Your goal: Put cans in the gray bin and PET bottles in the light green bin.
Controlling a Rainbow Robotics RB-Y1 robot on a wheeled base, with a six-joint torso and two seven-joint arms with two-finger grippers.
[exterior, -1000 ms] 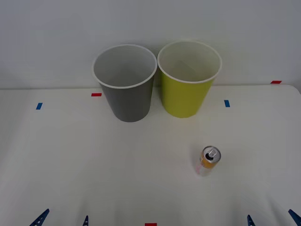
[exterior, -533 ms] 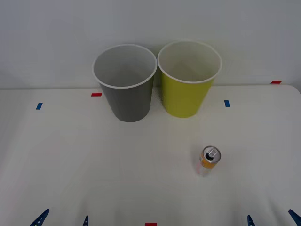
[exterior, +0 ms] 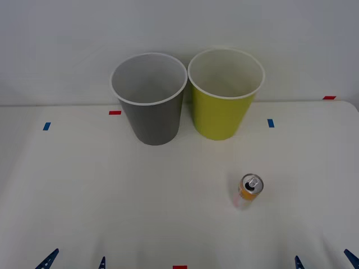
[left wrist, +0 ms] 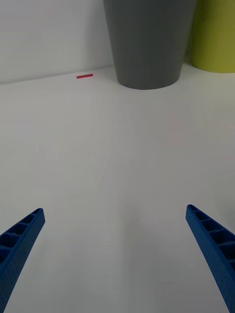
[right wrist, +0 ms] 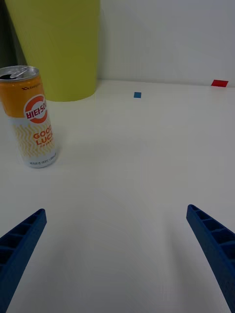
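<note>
A slim orange can (exterior: 249,191) stands upright on the white table, right of centre, its silver top up. At the back stand the gray bin (exterior: 150,106) and, touching its right side, the light green bin (exterior: 224,95). Both bins look empty inside. My left gripper (exterior: 74,261) sits open at the near left edge, and my right gripper (exterior: 324,261) sits open at the near right edge. From the right wrist, the can (right wrist: 32,117) stands ahead of the open gripper (right wrist: 117,254), off to one side, before the green bin (right wrist: 56,46). The left wrist faces the gray bin (left wrist: 149,41).
Small red tape marks (exterior: 114,112) and blue tape marks (exterior: 271,123) lie on the white table (exterior: 84,185). A plain pale wall rises behind the bins. Bare tabletop stretches between the grippers and the bins.
</note>
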